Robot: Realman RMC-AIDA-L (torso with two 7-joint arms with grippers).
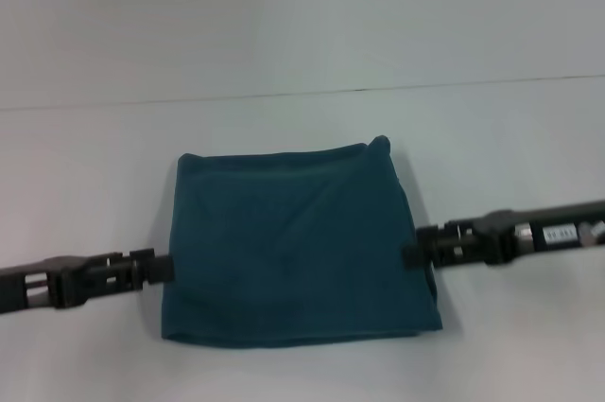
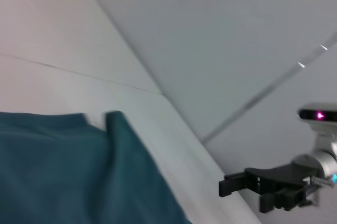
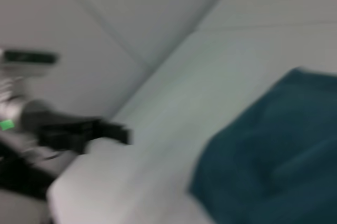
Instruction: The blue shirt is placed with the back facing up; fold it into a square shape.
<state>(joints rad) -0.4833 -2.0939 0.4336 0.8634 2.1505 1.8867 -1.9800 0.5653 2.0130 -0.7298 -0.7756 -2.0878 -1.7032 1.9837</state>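
Observation:
The blue shirt (image 1: 293, 251) lies folded into a roughly square shape in the middle of the white table, plain side up, with no lettering showing. A small corner of fabric sticks up at its far right. My left gripper (image 1: 159, 268) is raised at the shirt's left edge. My right gripper (image 1: 413, 252) is raised at its right edge. The shirt also shows in the left wrist view (image 2: 68, 171), with the right gripper (image 2: 225, 186) beyond it. In the right wrist view the shirt (image 3: 274, 166) shows with the left gripper (image 3: 124, 133) beyond it.
The white table (image 1: 302, 147) runs back to a seam line (image 1: 302, 95), with more white tabletop behind it. Bare tabletop lies on all sides of the shirt.

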